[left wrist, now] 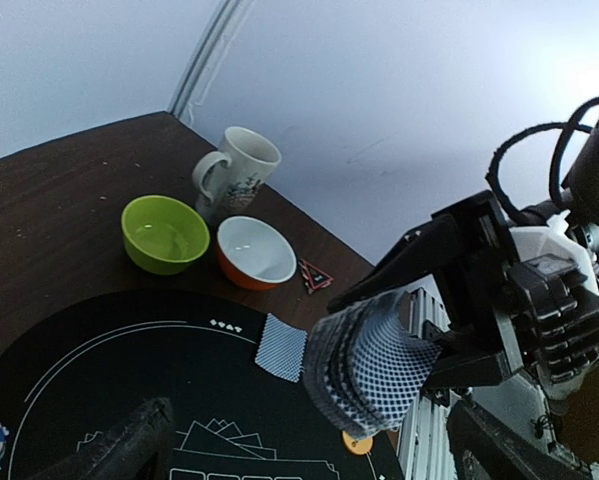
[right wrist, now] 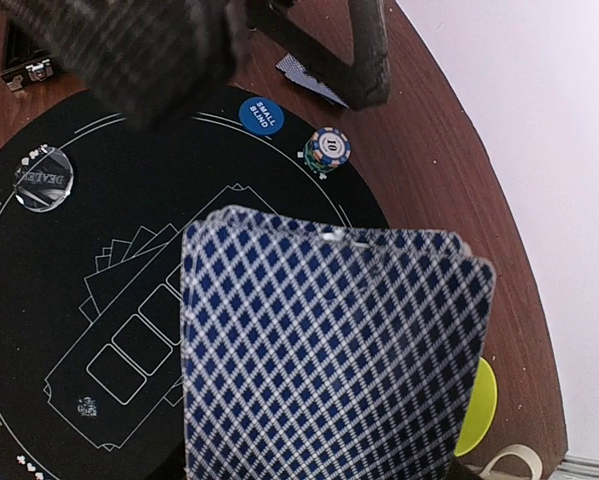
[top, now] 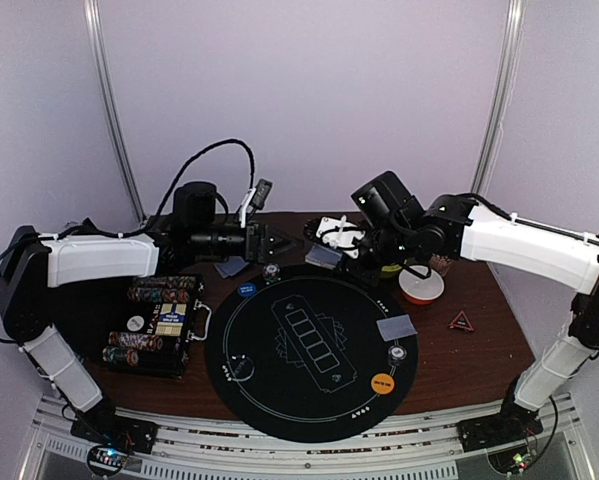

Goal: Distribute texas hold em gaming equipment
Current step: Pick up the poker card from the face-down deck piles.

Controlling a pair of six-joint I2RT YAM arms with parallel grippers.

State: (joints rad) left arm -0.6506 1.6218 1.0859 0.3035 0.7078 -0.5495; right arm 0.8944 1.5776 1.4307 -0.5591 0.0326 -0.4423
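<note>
A thick deck of blue-checked playing cards [right wrist: 329, 350] fills the right wrist view and hides that gripper's fingers. Seen from the left wrist, my right gripper [left wrist: 424, 345] is shut on the bent deck [left wrist: 374, 375] above the mat's far edge [top: 324, 256]. My left gripper [top: 269, 241] faces it a short way off, open, with nothing between its fingers [left wrist: 124, 448]. One card [top: 396, 328] lies face down on the mat's right side, another [top: 231, 267] on the wood below the left gripper. The mat holds a blue disc [top: 247, 291], a chip stack [top: 270, 272], an orange disc [top: 382, 382] and a clear dealer disc [right wrist: 44, 178].
The round black mat [top: 309, 400] covers the table's middle. An open chip case [top: 159, 320] sits at the left. A green bowl [left wrist: 165, 233], white-orange bowl [left wrist: 257, 250] and mug [left wrist: 237, 165] stand at the far right, with a red triangle [top: 462, 321] beside the mat.
</note>
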